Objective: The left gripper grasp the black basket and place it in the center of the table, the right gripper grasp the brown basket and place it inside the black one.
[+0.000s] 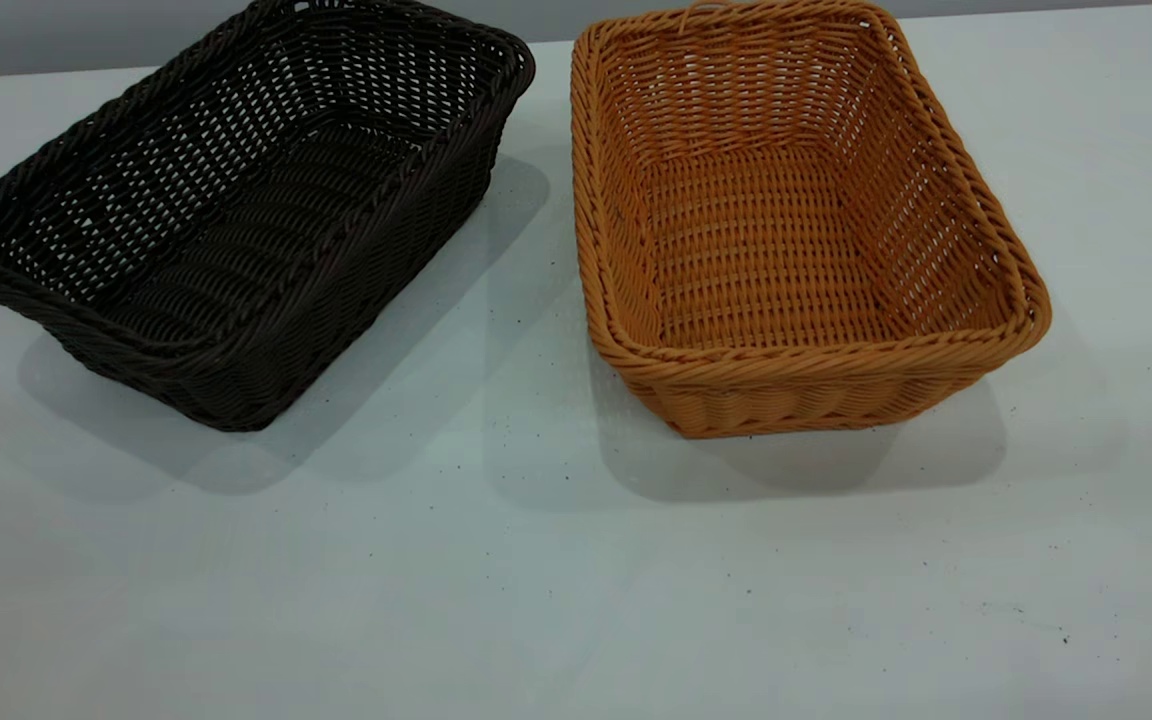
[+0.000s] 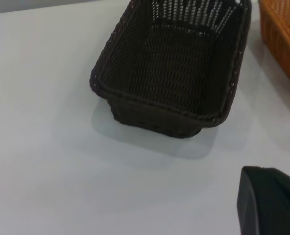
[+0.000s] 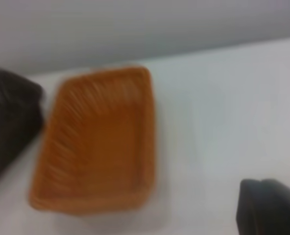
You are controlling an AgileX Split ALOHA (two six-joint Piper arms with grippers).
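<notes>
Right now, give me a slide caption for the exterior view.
Black basket and brown basket sit side by side, apart and empty, on the white table.

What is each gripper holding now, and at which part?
Nothing is held. The black basket and the brown basket stand apart on the table, with neither gripper touching them.

Plain grey wall (image 1: 56, 35) behind far edge; soft overhead light, diffuse shadows.
</notes>
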